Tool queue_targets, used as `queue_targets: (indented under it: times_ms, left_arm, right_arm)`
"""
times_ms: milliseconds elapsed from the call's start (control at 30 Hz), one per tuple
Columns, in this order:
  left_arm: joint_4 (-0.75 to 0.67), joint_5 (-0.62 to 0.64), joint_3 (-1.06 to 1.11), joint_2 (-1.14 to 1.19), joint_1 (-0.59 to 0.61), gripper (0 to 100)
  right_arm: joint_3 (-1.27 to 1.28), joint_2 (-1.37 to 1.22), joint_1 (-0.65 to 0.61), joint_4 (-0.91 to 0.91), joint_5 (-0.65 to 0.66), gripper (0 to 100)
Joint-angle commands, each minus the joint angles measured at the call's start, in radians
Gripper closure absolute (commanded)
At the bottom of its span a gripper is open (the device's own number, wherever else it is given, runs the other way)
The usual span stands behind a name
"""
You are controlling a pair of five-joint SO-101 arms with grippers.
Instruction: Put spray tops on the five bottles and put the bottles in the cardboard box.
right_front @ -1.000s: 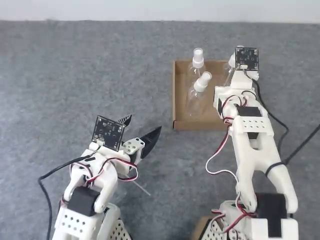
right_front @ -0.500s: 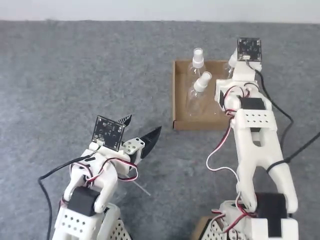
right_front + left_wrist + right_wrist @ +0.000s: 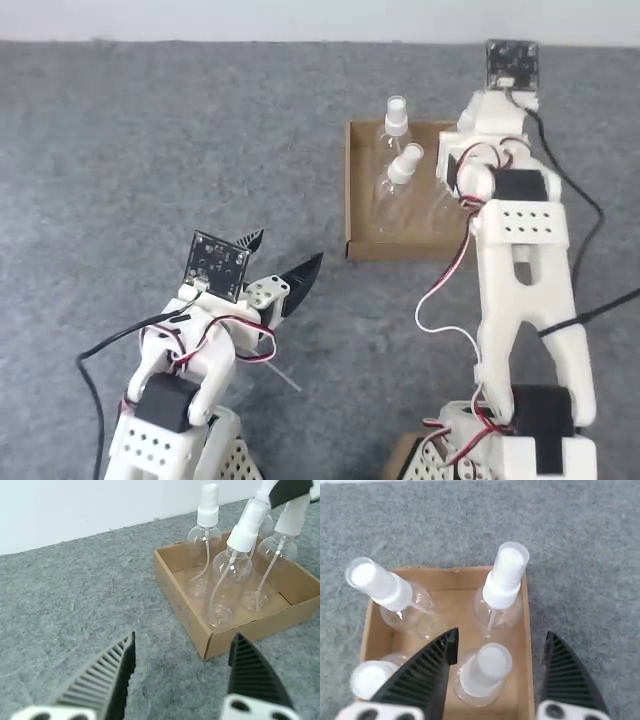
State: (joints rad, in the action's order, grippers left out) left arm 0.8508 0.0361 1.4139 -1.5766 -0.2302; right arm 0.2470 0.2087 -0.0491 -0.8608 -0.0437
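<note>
High view: box toward the table's far right edge, right arm over it; left gripper well apart. Left wrist: its jaws gape empty, bottles upright in the box. Right wrist: right gripper released, astride one upright bottle directly below.

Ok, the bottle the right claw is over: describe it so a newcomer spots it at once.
Look in the cardboard box ahead of the right arm. The bottle stands by the box's right wall, on the side nearer the robot. Unlike its three neighbours, it sits between the fingers of the open right claw.
</note>
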Motion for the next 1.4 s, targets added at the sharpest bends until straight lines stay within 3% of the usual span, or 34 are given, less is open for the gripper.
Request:
queue_targets:
  times_ms: [0,167,300,433,600,733,900,1067,1133,1267,1367]
  left_arm:
    - [-0.021,-0.003,-0.005,-0.003,0.002,72]
    - [-0.021,0.003,-0.065,0.000,0.149,77]
    - [0.103,-0.006,-0.243,0.044,0.278,83]
    - [0.261,-0.114,-0.490,0.226,0.345,83]
    - [0.516,-0.287,-0.871,0.575,0.511,83]
    - [0.694,-0.474,-1.035,0.766,0.612,83]
    - [0.783,-0.733,-1.033,0.810,0.787,83]
    - [0.896,-1.077,-0.898,0.812,0.945,83]
    - [0.902,-1.192,-0.800,0.809,0.980,83]
    - [0.884,-1.324,-0.631,0.816,0.996,83]
    - [0.841,-1.329,-0.544,0.818,0.962,83]
  right_arm:
    - [-0.184,0.018,-0.010,-0.124,-0.005,78.3]
    - [-0.328,0.030,-0.012,-0.312,-0.006,78.3]
    - [-0.344,0.110,-0.012,-0.417,-0.006,78.3]
    - [-0.344,0.206,-0.051,-0.524,-0.006,78.3]
    - [-0.338,0.280,-0.219,-0.697,-0.006,78.3]
    - [-0.265,0.300,-0.352,-0.754,-0.006,78.3]
    - [-0.129,0.328,-0.389,-0.797,0.002,78.3]
    - [0.048,0.395,-0.387,-0.829,0.249,78.5]
    - [0.135,0.435,-0.378,-0.814,0.292,78.5]
    - [0.319,0.515,-0.277,-0.734,0.302,78.4]
    - [0.436,0.565,-0.166,-0.670,0.368,78.3]
